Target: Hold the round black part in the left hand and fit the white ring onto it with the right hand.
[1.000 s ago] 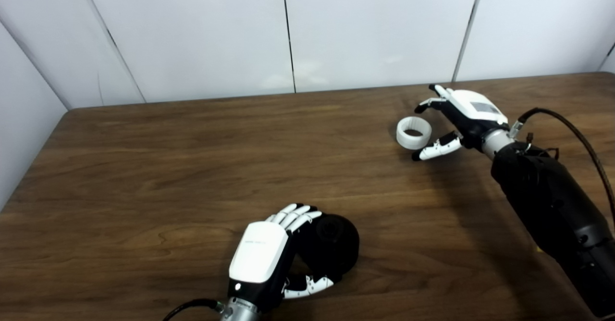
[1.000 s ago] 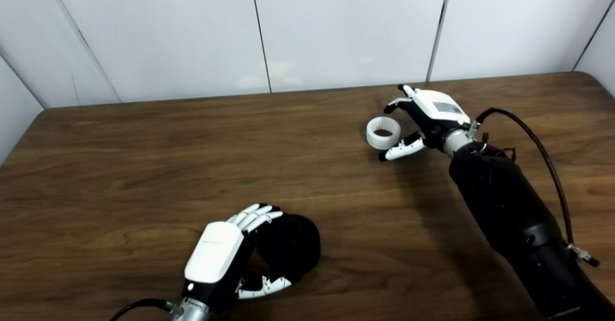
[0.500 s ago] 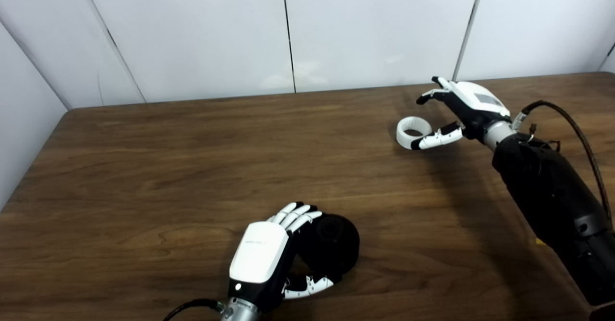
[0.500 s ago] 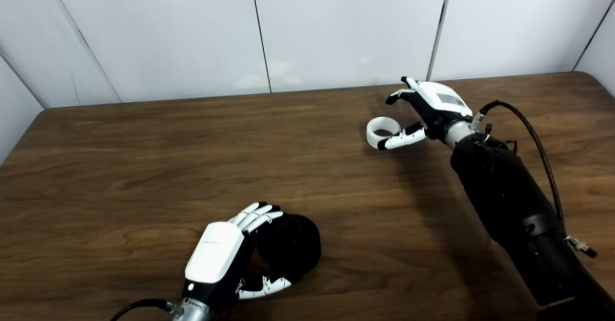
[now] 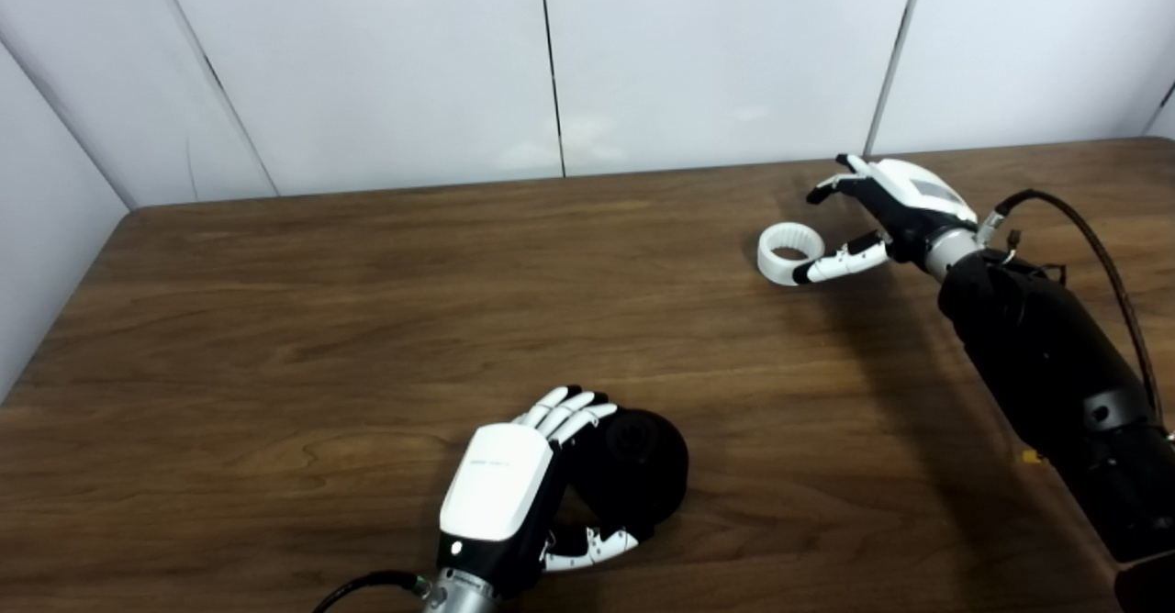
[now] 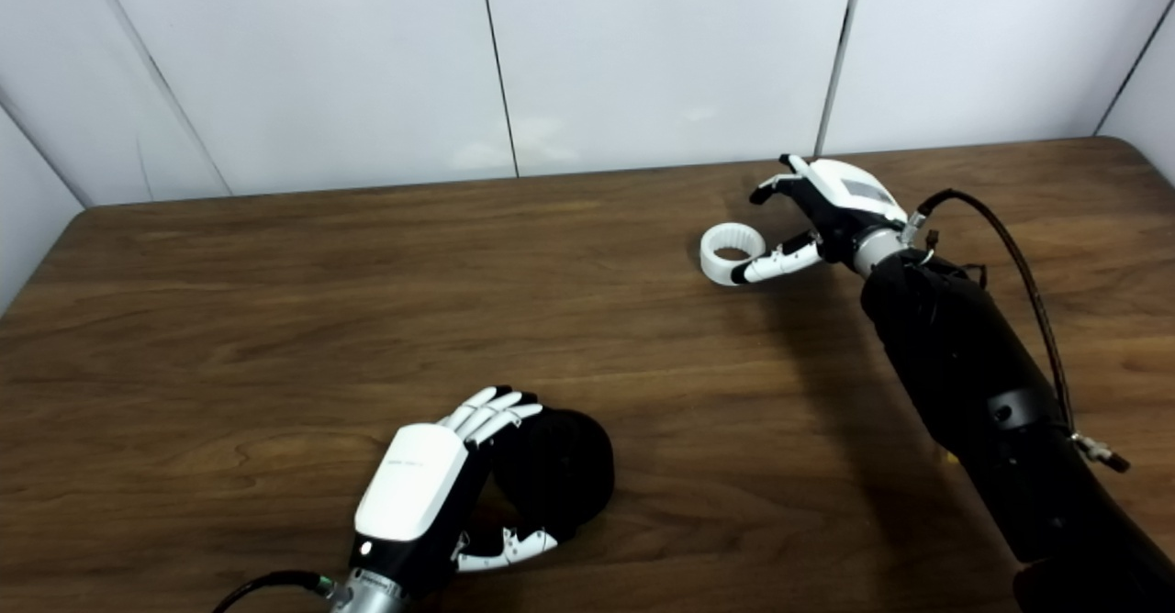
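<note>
The round black part (image 5: pixel 638 468) rests on the wooden table (image 5: pixel 367 319) near the front edge, and my left hand (image 5: pixel 514 503) is shut on it, fingers over its top and thumb under its near side. The white ring (image 5: pixel 789 252) lies flat on the table at the far right. My right hand (image 5: pixel 895 214) is open just right of the ring; its thumb tip touches or nearly touches the ring's near right edge, while the fingers reach out behind and above the ring without closing on it.
White wall panels (image 5: pixel 551 62) stand right behind the table's back edge. My black right forearm (image 5: pixel 1056 374) crosses the right side of the table, with a black cable (image 5: pixel 1102 264) looping beside the wrist.
My right hand moved farther back and drew slightly to the right; its thumb now lies against the ring's near right edge. The ring and my left hand with the black part have stayed put.
</note>
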Available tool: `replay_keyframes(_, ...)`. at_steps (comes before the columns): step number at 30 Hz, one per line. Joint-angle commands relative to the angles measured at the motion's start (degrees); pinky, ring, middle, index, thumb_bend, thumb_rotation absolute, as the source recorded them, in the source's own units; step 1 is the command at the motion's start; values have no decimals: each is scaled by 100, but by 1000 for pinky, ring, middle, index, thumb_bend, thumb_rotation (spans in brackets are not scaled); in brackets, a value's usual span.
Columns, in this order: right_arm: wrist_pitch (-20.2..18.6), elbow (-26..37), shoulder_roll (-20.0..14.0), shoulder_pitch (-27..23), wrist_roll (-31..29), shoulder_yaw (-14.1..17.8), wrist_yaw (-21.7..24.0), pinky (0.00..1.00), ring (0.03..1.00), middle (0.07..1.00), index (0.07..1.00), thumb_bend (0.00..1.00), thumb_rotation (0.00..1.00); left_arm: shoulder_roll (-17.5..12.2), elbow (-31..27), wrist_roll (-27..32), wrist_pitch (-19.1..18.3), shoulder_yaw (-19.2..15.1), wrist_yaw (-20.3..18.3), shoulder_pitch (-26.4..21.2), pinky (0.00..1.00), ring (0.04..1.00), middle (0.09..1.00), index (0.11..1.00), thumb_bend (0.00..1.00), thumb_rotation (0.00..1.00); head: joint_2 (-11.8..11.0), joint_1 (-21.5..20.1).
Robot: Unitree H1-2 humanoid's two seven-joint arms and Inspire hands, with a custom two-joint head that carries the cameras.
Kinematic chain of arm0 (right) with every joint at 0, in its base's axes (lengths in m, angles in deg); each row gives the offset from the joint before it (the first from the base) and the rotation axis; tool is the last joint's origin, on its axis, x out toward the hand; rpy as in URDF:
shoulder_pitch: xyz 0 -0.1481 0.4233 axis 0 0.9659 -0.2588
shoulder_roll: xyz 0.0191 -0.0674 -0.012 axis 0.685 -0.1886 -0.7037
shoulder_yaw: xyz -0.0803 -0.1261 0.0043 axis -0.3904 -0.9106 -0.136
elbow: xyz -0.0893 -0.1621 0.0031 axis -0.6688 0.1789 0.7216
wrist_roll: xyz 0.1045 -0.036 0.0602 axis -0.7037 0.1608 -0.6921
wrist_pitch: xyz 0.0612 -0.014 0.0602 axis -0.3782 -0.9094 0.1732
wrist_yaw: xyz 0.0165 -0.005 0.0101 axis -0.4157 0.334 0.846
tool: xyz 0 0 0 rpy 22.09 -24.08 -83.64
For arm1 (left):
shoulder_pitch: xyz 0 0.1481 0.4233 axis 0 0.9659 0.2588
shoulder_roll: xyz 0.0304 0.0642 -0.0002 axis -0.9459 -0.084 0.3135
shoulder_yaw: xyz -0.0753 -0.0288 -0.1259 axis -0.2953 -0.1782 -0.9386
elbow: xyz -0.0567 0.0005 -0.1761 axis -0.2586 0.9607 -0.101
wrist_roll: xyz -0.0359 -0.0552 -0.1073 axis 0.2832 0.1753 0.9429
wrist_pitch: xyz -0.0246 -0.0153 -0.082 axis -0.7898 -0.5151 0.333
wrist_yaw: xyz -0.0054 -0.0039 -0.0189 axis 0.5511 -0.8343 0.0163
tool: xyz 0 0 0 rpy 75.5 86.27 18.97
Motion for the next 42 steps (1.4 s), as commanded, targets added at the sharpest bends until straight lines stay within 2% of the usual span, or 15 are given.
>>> replay_keyframes(1,139,38,-4,-382,-47,36,-150,1000,1000,1000,787,863,389,54,-14,-32,-54,26,-124,71,737,898,863,758,715,393,8,26)
replay_keyframes(10,218,-109,26,-353,-61,-78,-181,1000,1000,1000,787,869,393,62,-13,-16,-45,16,-103,66,770,893,862,755,716,409,7,14)
replay_keyframes(14,168,-60,37,-335,-15,-171,-137,1000,1000,1000,789,861,386,78,-2,2,-61,20,-126,64,740,897,863,757,713,406,4,18)
replay_keyframes(22,177,-8,51,-300,9,-289,-145,1000,1000,1000,787,858,384,66,8,-46,-62,27,-97,55,754,888,855,752,714,425,12,28)
replay_keyframes(35,290,-109,152,-313,-3,-322,-362,1000,1000,991,774,849,385,84,-3,-58,-86,45,-93,77,744,895,862,755,714,414,10,16)
replay_keyframes(42,321,-172,204,-322,32,-341,-501,1000,1000,973,760,779,314,61,6,-48,-58,40,-48,76,769,884,855,748,716,398,15,54)
